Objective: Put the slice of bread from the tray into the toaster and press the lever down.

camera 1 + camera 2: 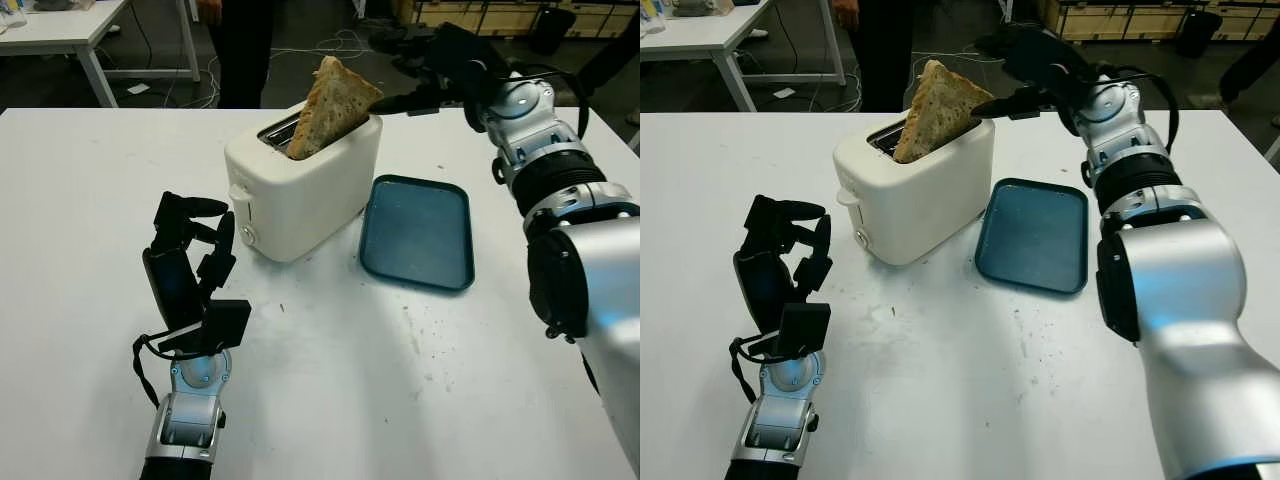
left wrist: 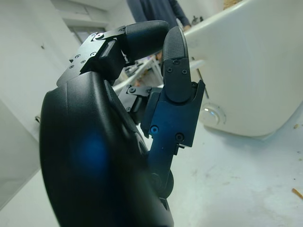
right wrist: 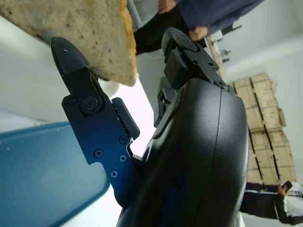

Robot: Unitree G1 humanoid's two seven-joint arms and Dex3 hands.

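Observation:
A slice of brown bread (image 1: 332, 103) stands tilted in the slot of the white toaster (image 1: 310, 185), most of it sticking out above the top. My right hand (image 1: 1015, 75) is open at the far side of the toaster. One of its fingers (image 3: 78, 75) touches the slice's upper corner; the others are off it. The toaster's lever (image 1: 238, 196) sits high on the near end, with a round knob (image 1: 247, 236) under it. My left hand (image 1: 205, 235) is nearly closed, close to that end and holding nothing. The blue tray (image 1: 418, 232) lies bare to the right of the toaster.
A person (image 1: 240, 50) stands behind the table's far edge. Another white table (image 1: 60, 25) is at the back left. Crumbs speckle the tabletop (image 1: 430, 350) in front of the tray.

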